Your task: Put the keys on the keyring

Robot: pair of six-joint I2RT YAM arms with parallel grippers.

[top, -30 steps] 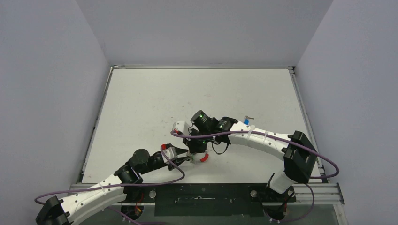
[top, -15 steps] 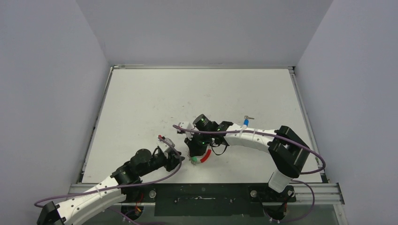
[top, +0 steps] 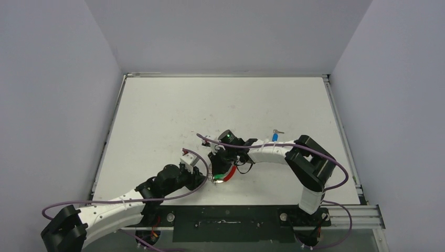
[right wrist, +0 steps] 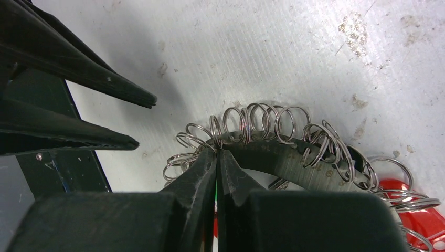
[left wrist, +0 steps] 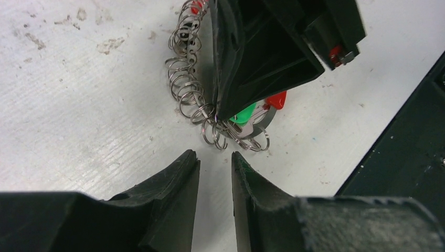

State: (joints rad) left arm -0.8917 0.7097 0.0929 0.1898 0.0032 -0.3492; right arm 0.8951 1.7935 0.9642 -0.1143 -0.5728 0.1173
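Pointing in low from the left, the left gripper [left wrist: 215, 157] hangs just over the white table [top: 157, 121]; its fingers stand a narrow gap apart with nothing between them; the tips are near the keyring [left wrist: 183, 84] but not touching it. The keyring lies flat on the table at centre, near the front edge, its silvery coils fanned in a curve; the red section [left wrist: 276, 100] sits on its right side. The right gripper [right wrist: 216, 153] comes down onto the ring, fingers pressed together, tips in among the coils; cannot tell whether wire is nipped between them. The green key [left wrist: 242, 114] shows its head just under those tips, beside the red section, against the coils. The blue key [top: 275, 136] lies farther right, beyond the right forearm, well apart from the ring.
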